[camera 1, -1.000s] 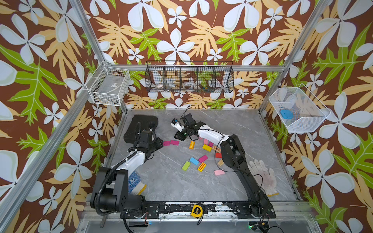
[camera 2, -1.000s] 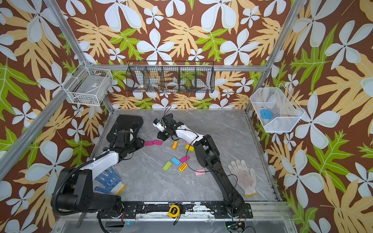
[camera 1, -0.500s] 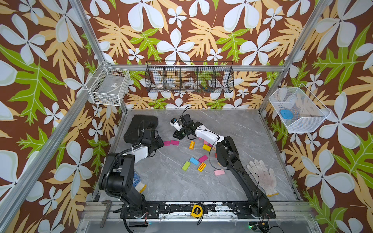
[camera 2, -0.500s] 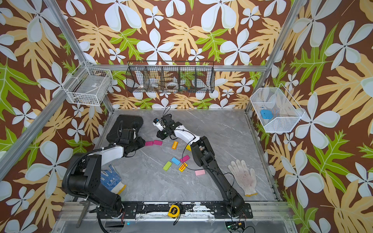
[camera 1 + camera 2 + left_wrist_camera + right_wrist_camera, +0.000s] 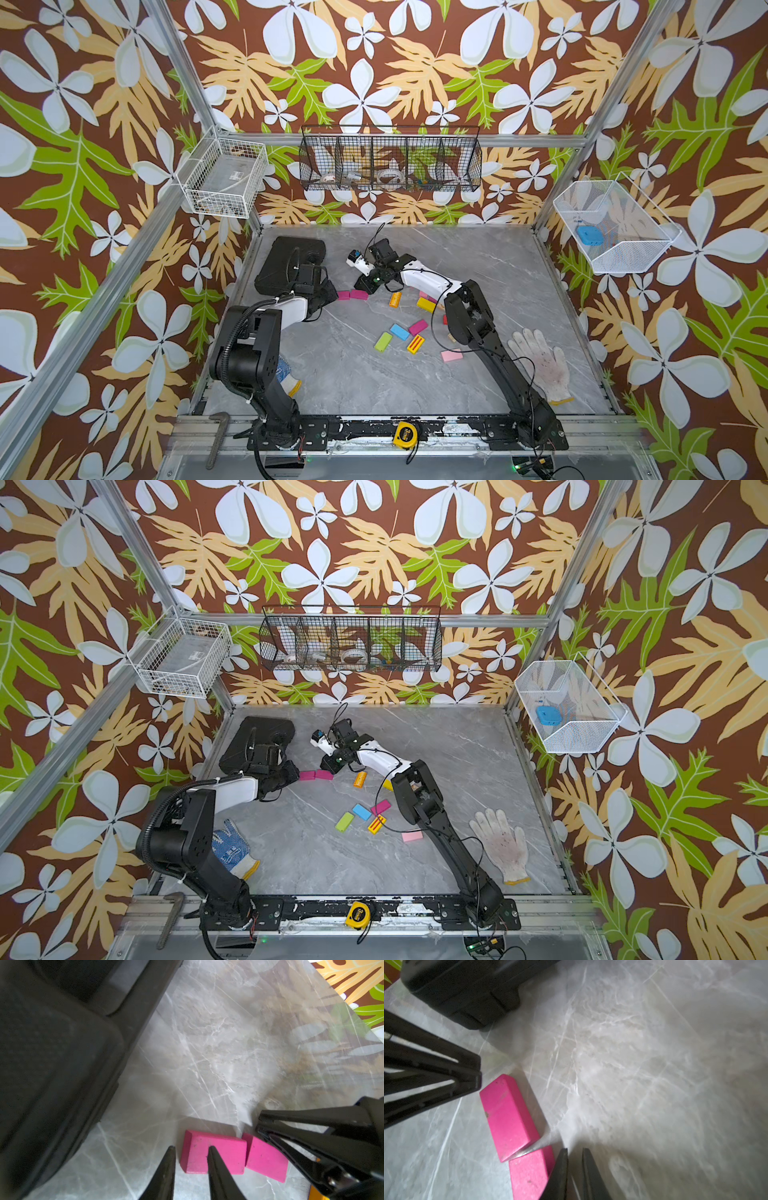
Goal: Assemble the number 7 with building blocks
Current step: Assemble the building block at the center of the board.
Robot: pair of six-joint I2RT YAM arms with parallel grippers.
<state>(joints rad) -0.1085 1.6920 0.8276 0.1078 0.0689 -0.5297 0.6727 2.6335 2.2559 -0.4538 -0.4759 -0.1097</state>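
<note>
Beside the case (image 5: 291, 257): two magenta blocks lie flat on the table (image 5: 478, 257), end to end. The inner block (image 5: 344, 295) is just off the case's corner and not touching it, and the outer block (image 5: 359, 294) carries the row on, away from the case.
Joint: in the right wrist view the two ends meet at one corner only, with a thin wedge of table showing between them, so the row is slightly bent.
Done so far: as I judge it, this pair is the start of the 7's top bar. No other block is placed.
To do: straighten the pair, perhaps lengthen it, then lay the whole slanted stroke — most of the task.
Left gripper (image 5: 191, 1148): low at the inner block's end nearest the case. Its tips stand a little apart, one over the block's top and one just off its end, and they pinch nothing.
Right gripper (image 5: 575, 1150): low at the outer block's end, away from the case. Its tips are slightly apart and empty. They are just beside that block, but I cannot tell whether they touch it.
Loose blocks: the orange block (image 5: 395, 299), yellow block (image 5: 427, 304), blue block (image 5: 400, 331), green block (image 5: 382, 341) and pink block (image 5: 451, 355) lie scattered with a few others — all beyond the pair from the case and at odd angles.
</note>
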